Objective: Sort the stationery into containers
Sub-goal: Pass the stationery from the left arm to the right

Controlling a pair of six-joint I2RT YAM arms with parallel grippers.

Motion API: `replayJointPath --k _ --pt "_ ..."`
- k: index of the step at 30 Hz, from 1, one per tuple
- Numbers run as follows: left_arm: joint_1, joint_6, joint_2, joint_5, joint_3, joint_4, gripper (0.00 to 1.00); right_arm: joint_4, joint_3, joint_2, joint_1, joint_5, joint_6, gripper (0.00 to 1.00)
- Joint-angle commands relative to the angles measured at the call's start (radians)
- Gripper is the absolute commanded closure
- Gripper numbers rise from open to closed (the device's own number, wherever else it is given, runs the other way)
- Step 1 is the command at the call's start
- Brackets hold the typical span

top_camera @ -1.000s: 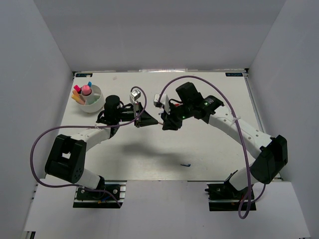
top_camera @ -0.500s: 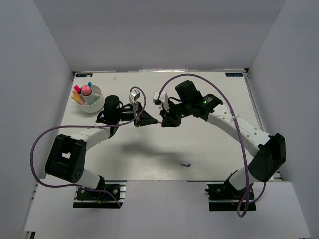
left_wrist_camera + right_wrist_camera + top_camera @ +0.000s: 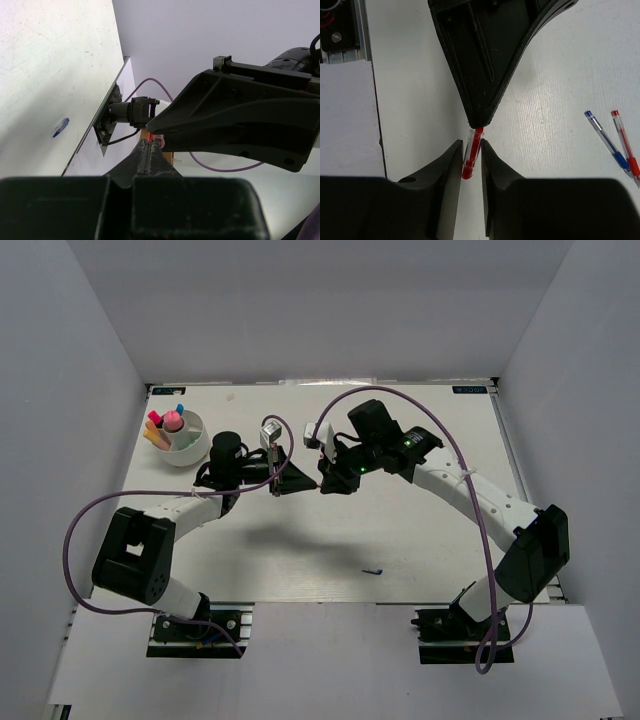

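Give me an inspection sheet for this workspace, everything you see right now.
Surface: white table, scratched.
Job's things: white bowl holds several markers; red pen between both grippers; blue pen and second red pen lie loose.
Clutter: small blue piece near the front edge.
Grippers: left gripper shut on the red pen's end; right gripper flanks it, grip unclear.
Cables: purple cables loop off both arms.
Surroundings: plain walls on three sides.

My left arm (image 3: pixel 180 510) and right arm (image 3: pixel 470 490) both reach to mid-table, grippers meeting tip to tip. My left gripper (image 3: pixel 479 120) is closed flat, pinching one end of a red pen (image 3: pixel 471 155). My right gripper (image 3: pixel 471 150) stands narrowly parted, a finger on each side of the pen's other end; I cannot tell whether the fingers press it.
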Motion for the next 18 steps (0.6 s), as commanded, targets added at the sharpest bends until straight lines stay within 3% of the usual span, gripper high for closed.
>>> replayJointPath --k 1,10,18 --pt "-0.005 -0.007 -0.004 -0.009 0.001 0.011 1.0 0.025 0.032 0.0 0.003 0.001 -0.018 0.74" --pt "-0.005 -0.035 0.005 -0.009 -0.001 0.031 1.0 0.033 -0.004 -0.004 0.005 0.02 -0.029 0.62" --pt "-0.005 -0.041 0.008 -0.007 0.007 0.037 1.0 0.034 -0.012 0.003 0.005 0.024 -0.032 0.65"
